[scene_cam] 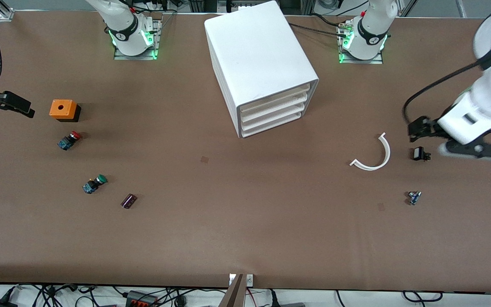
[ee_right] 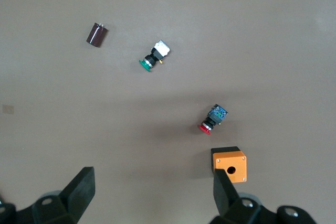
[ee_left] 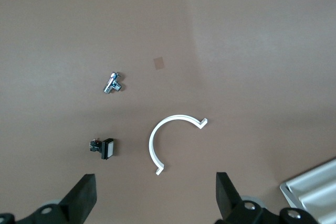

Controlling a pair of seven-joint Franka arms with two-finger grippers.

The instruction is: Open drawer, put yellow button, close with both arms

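You'll find the yellow button in the front and right wrist views; a red-capped button (scene_cam: 69, 140) and a green-capped one (scene_cam: 94, 183) show too, all toward the right arm's end of the table from the cabinet (scene_cam: 261, 67). The left arm is cut off by the front view's edge, and the right arm shows there only as a dark gripper at the edge.

The cabinet stands between the two bases, its four drawers all pushed in. The top drawer (scene_cam: 278, 97) is a shallow white tray, flush with the three below it.

Your left gripper (scene_cam: 418, 128) hangs over the table toward the left arm's end from the cabinet, fingers (ee_left: 81, 199) spread wide, holding nothing. Below it lie a white curved strip (scene_cam: 375, 155), a small black part (scene_cam: 419, 154) and, nearer the front camera, a small metal piece (scene_cam: 414, 197).

Your right gripper (scene_cam: 7, 104) hangs toward the right arm's end, fingers (ee_right: 79, 190) also spread wide and empty. The yellow button, an orange box (scene_cam: 63, 109), sits just beside it, with the red button near the box, the green button nearer the camera, and a dark cylinder (scene_cam: 128, 201) beside that.
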